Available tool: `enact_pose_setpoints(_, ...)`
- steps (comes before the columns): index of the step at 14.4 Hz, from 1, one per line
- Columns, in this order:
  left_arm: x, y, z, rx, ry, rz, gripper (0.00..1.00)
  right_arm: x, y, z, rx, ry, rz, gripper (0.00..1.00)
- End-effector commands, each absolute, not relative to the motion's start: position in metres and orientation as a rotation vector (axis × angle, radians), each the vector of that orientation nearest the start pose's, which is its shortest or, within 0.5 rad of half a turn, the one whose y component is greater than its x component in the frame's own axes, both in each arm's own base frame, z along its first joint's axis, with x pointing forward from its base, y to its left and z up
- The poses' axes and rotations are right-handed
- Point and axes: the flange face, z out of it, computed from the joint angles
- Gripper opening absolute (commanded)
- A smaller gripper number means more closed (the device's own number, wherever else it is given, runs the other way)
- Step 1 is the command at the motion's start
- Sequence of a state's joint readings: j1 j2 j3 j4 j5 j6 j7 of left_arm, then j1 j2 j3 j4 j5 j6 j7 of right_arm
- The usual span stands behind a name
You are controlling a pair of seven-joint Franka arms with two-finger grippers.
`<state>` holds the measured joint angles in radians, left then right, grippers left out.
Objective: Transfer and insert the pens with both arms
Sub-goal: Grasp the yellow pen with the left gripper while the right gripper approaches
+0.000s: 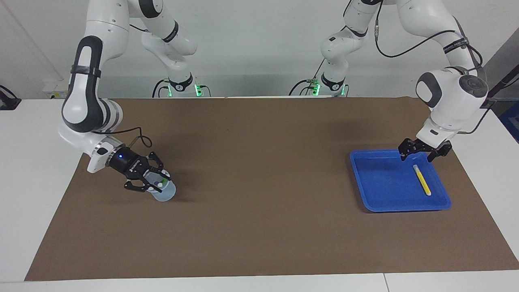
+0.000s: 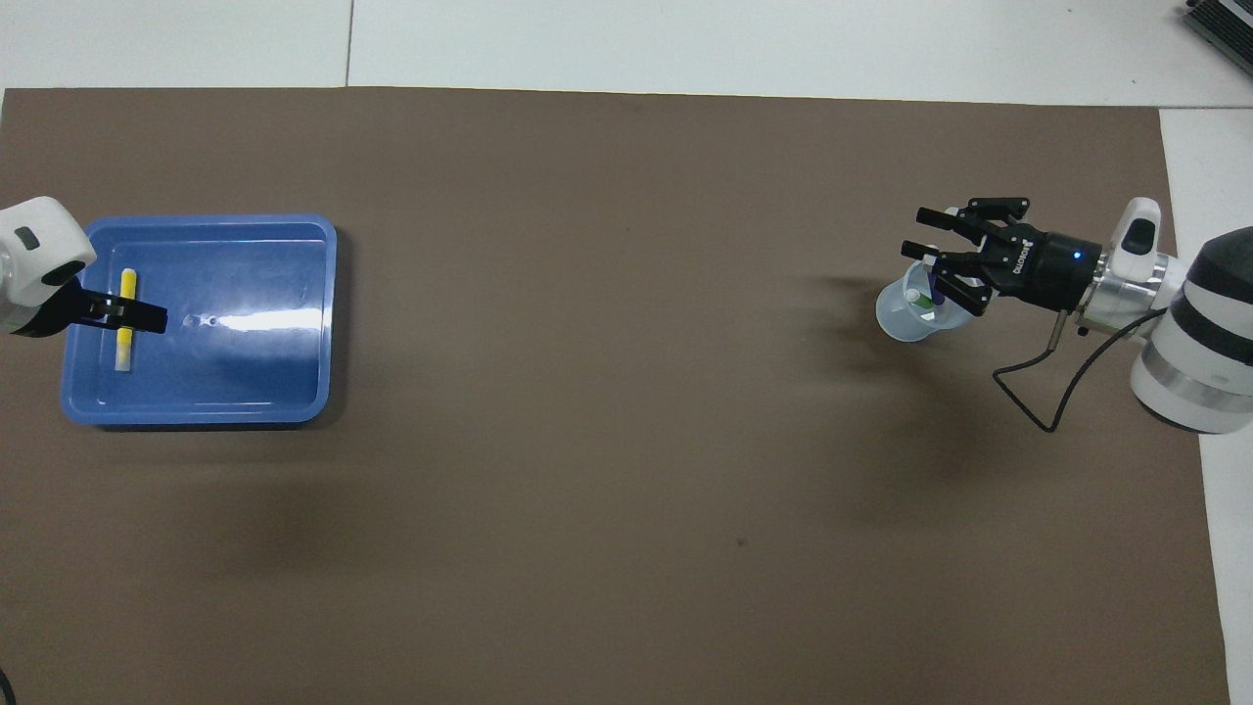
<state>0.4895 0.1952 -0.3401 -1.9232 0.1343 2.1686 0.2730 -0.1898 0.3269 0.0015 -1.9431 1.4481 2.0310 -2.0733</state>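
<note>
The yellow pen [image 1: 421, 181] lies in the blue tray [image 1: 367, 178], also seen in the overhead view, pen [image 2: 125, 345] and tray [image 2: 245, 392]. My left gripper [image 1: 421, 156] hangs open over the pen's end nearer to the robots; in the overhead view the gripper [image 2: 122, 313] straddles the pen. The green pen [image 1: 164, 176] and purple pen [image 1: 156, 185] stand in a clear cup [image 1: 165, 194] toward the right arm's end. My right gripper [image 1: 156, 182] is open at the cup's rim, around the pens; the overhead view shows the gripper [image 2: 932, 262] and cup [image 2: 901, 321].
A brown mat [image 1: 259, 170] covers the table between cup and tray. White table surface [image 1: 24, 170] borders the mat. The right gripper's black cable [image 2: 1028, 392] loops over the mat beside its wrist.
</note>
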Motion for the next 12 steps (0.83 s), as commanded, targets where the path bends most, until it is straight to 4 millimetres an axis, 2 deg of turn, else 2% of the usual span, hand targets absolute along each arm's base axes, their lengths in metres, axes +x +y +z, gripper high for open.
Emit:
enact_pose_setpoints(1, 0.598, 0.124, 0.377, -3.069, 0.269, -0.098, 1.00, 0.617, -0.063, 0.339, -1.909, -1.012, -1.257, 1.00)
enact_pose_setpoints(2, 0.600, 0.134, 0.360, -3.070, 0.272, -0.102, 1.00, 0.618, -0.062, 0.344, -1.918, -0.996, -1.246, 1.00)
enact_pose_setpoints(3, 0.601, 0.147, 0.346, -3.030, 0.354, -0.095, 1.00, 0.619, -0.062, 0.353, -1.939, -0.964, -1.233, 1.00)
enact_pose_setpoints(4, 0.604, 0.151, 0.335, -3.007, 0.414, -0.098, 1.00, 0.618, -0.064, 0.363, -1.987, -0.957, -1.203, 1.00)
enact_pose_setpoints(6, 0.605, 0.150, 0.326, -3.006, 0.431, -0.099, 1.00, 0.622, -0.068, 0.383, -2.111, -0.961, -1.084, 1.00)
enact_pose_setpoints(8, 0.600, 0.149, 0.306, -3.023, 0.435, -0.078, 1.00, 0.624, -0.070, 0.410, -2.232, -0.902, -0.925, 1.00)
enact_pose_setpoints(10, 0.591, 0.146, 0.293, -3.030, 0.432, -0.084, 1.00, 0.624, -0.064, 0.440, -2.419, -0.842, -0.765, 1.00)
enact_pose_setpoints(12, 0.588, 0.148, 0.290, -3.033, 0.425, -0.074, 1.00, 0.624, -0.057, 0.461, -2.590, -0.774, -0.645, 1.00)
